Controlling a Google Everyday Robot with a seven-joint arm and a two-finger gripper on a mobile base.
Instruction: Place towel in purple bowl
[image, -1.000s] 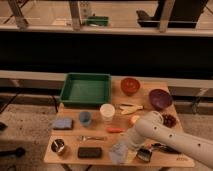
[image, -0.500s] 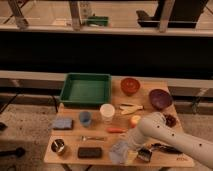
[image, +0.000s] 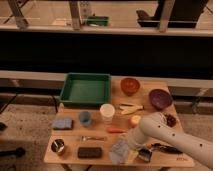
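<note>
The towel (image: 120, 150) is a pale grey crumpled cloth lying near the front edge of the wooden table (image: 150, 107). My gripper (image: 131, 145) is at the end of the white arm that reaches in from the lower right. It is low over the towel's right side and touching or nearly touching it. The purple bowl (image: 160, 98) stands empty at the table's far right, well behind the gripper.
A green tray (image: 86, 89) sits at the back left and an orange-red bowl (image: 130, 85) next to it. A white cup (image: 107, 112), blue cup (image: 85, 118), blue sponge (image: 62, 123), metal cup (image: 58, 146), black block (image: 90, 152) and black brush (image: 145, 154) lie around.
The arm has shifted slightly over the towel. The towel and the other objects stay where they were.
</note>
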